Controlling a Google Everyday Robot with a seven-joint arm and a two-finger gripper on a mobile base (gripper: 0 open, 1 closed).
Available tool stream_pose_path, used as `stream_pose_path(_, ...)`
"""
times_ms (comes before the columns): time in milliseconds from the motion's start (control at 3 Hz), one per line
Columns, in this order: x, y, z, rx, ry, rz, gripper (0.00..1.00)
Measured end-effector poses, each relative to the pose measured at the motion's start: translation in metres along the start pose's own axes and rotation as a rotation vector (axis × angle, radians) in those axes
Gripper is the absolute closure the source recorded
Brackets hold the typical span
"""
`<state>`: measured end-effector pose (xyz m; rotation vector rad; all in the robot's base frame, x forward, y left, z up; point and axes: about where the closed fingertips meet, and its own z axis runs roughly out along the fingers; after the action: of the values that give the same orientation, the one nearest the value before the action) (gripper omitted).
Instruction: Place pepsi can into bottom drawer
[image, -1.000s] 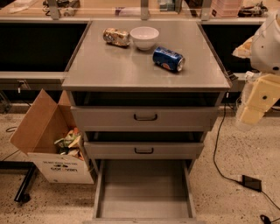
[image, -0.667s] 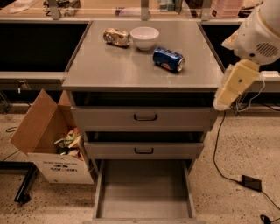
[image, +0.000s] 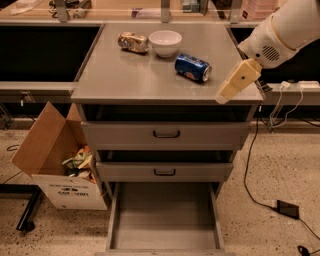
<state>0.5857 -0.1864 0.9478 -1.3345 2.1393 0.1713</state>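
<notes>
Pepsi can (image: 193, 67): lies on its side on the worktop (image: 125, 75), right of centre, not yet picked up.
Can's long axis: runs from back-left to front-right across the view, with the silver end turned toward the right edge of the worktop.
Claw (image: 231, 87): hangs by the front right corner of the worktop and slants down and leftward from the white arm; it holds nothing.
Claw's opening: cannot tell, since only one tan side of it shows.
Key relation: the can lies left of the claw in the view and a little further back. It is near but clearly apart, with bare worktop between them.
Judgement on approach: the claw probably needs to travel leftward and back, then turn so that it closes across the can's round body, not along its length.
Neighbours: the white bowl (image: 165, 42) and the snack packet (image: 133, 41) sit behind and left of the can, on the far side from the claw.
Bottom drawer (image: 165, 215): pulled out at floor level, below the two shut drawer fronts, floor bare.
</notes>
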Motion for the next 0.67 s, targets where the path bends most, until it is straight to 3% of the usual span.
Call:
stream_pose_path(333, 0.0, 0.0, 0.0, 0.0, 0.0, 0.0, 0.0)
stream_pose_path(667, -0.006, -0.032, 0.012, 0.041, -0.039, 0.05, 0.0)
